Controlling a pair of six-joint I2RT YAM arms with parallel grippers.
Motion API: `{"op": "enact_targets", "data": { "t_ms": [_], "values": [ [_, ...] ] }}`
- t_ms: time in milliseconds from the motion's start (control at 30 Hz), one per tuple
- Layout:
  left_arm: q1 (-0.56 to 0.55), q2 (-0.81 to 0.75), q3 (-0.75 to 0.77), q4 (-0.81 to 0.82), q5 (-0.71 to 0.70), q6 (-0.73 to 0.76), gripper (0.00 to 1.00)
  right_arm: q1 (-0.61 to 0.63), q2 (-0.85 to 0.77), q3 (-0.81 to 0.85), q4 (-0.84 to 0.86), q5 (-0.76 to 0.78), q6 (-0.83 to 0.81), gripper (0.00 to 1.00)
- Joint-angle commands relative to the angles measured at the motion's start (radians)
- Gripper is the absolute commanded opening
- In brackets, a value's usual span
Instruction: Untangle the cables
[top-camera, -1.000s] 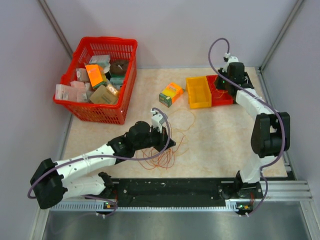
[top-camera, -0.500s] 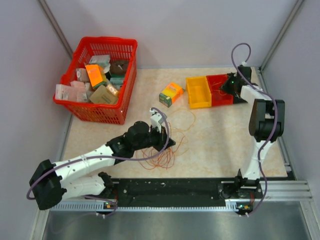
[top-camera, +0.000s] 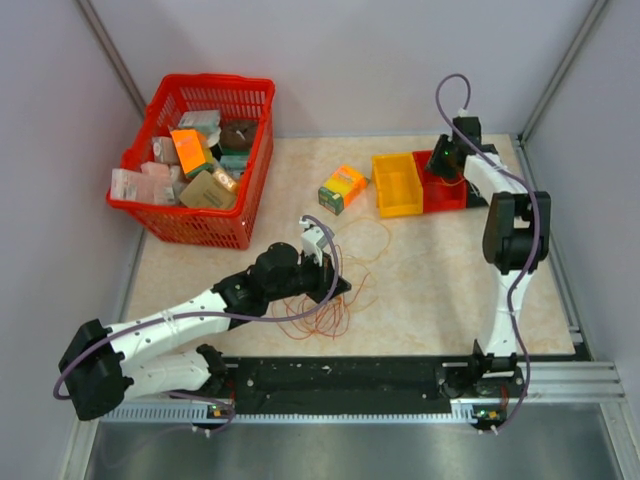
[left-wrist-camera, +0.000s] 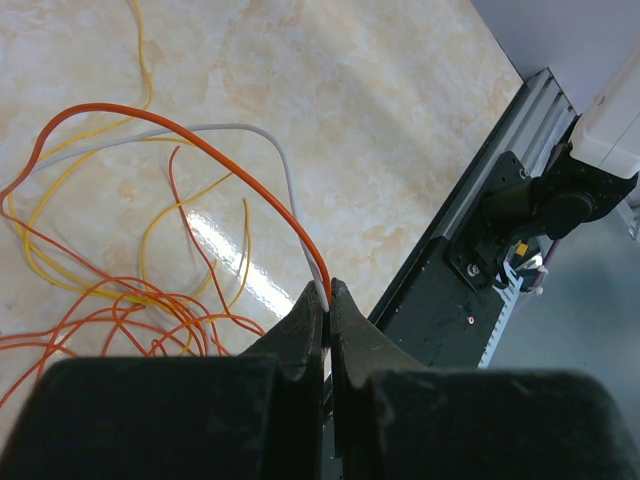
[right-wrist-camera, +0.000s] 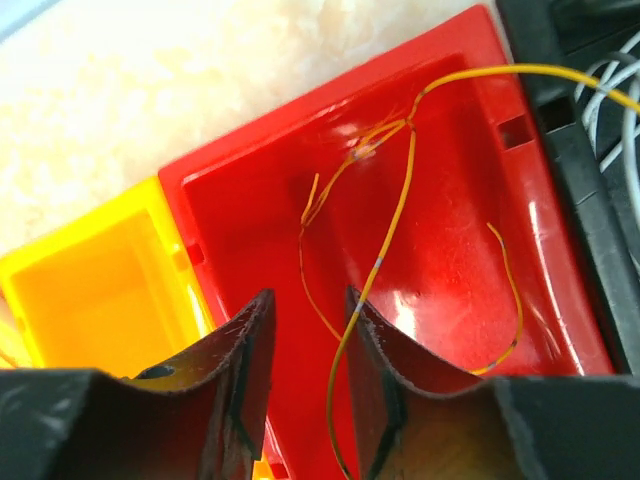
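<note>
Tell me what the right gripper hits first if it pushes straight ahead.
Probably the yellow cable that trails out ahead of the right gripper, then the floor of the red bin beneath it; depth is hard to judge.

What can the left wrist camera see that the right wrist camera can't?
Only the left wrist view: the left gripper pinched shut on an orange-red wire and a white wire, the tangle of loops, and the black rail. Only the right wrist view: the right gripper, jaws apart, over the red bin with a yellow wire in it, and the yellow bin beside it. Both: black fingers, thin wires, the marbled tabletop.
</note>
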Motion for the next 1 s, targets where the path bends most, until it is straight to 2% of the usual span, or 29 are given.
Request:
{"op": "enact_targets", "data": {
  "t_ms": [0, 100, 267, 433, 600, 700, 800, 867, 900, 967],
  "values": [
    [0.003, -0.021, 0.023, 0.028, 0.002, -0.002, 0.0, 0.024, -0.093, 0.054, -0.106, 0.045, -0.096, 0.4],
    [0.003, -0.022, 0.024, 0.028, 0.005, -0.002, 0.0, 0.023, -0.165, 0.042, -0.149, 0.048, -0.115, 0.51],
    [0.003, -0.016, 0.024, 0.031, 0.011, -0.004, 0.0, 0.0, -0.262, -0.033, -0.154, 0.066, -0.113, 0.63],
    [0.003, -0.013, 0.034, 0.031, 0.018, 0.001, 0.0, -0.037, -0.277, -0.04, -0.152, 0.063, -0.144, 0.67],
    [0.003, -0.012, 0.035, 0.027, 0.014, 0.007, 0.0, -0.138, -0.233, 0.017, -0.151, 0.005, -0.176, 0.68],
    [0.003, -0.001, 0.035, 0.03, 0.015, 0.01, 0.0, -0.151, -0.201, 0.043, -0.162, 0.018, -0.248, 0.61],
    [0.003, 0.016, 0.044, 0.033, 0.025, 0.01, 0.0, -0.172, -0.201, 0.017, -0.177, 0.046, -0.236, 0.53],
    [0.003, 0.025, 0.049, 0.036, 0.031, 0.01, 0.0, -0.181, -0.205, -0.01, -0.177, 0.064, -0.233, 0.4],
    [0.003, 0.03, 0.05, 0.039, 0.034, 0.01, 0.0, -0.184, -0.204, -0.018, -0.177, 0.068, -0.236, 0.36],
    [0.003, 0.034, 0.054, 0.041, 0.04, 0.01, 0.0, -0.187, -0.201, -0.03, -0.177, 0.077, -0.239, 0.34]
  ]
}}
